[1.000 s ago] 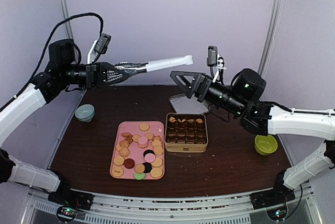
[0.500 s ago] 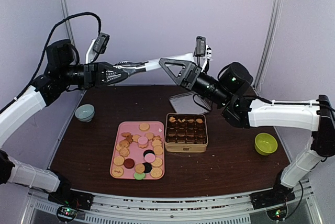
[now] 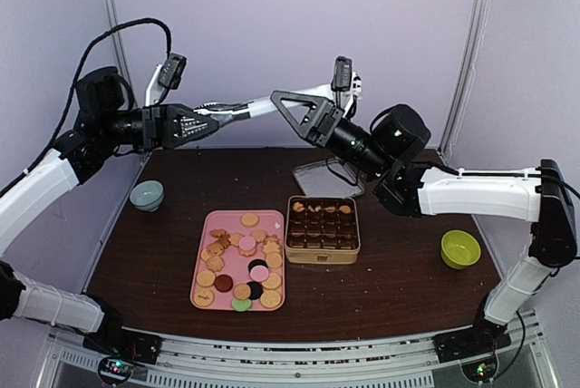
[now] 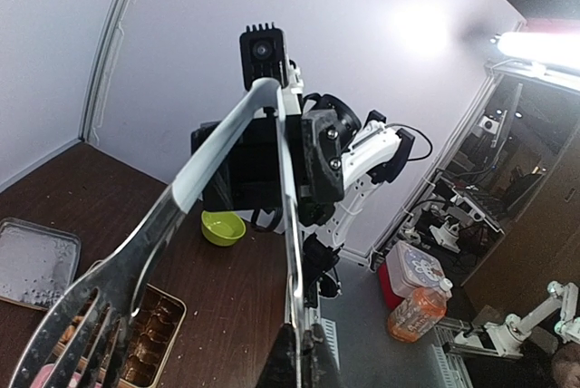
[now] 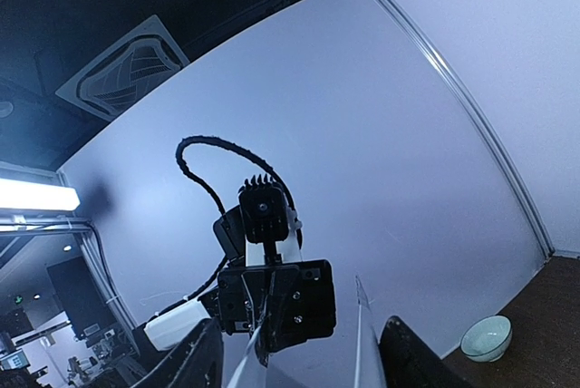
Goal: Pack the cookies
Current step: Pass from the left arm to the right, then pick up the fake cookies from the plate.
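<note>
Clamps white-handled metal tongs (image 3: 258, 109) in left gripper (image 3: 216, 118); straddles handle ends w/ right gripper (image 3: 285, 109), jaws apart, grip unclear; small round cookies (image 3: 249, 220) on pink rect. tray (image 3: 217, 223)

Left claw (image 3: 210, 120) and right claw (image 3: 283, 101) face each other high over the rear of the worktop (image 3: 408, 279), tongs (image 3: 245, 109) bridging them, so that span is blocked. Below: pink tray (image 3: 222, 223) just beside gold tin (image 3: 322, 255), centre. Clear lid (image 3: 319, 175) sits under the right arm. Grey bowl (image 3: 146, 195) far left, green bowl (image 3: 460, 249) far right. Front strip is open.
</note>
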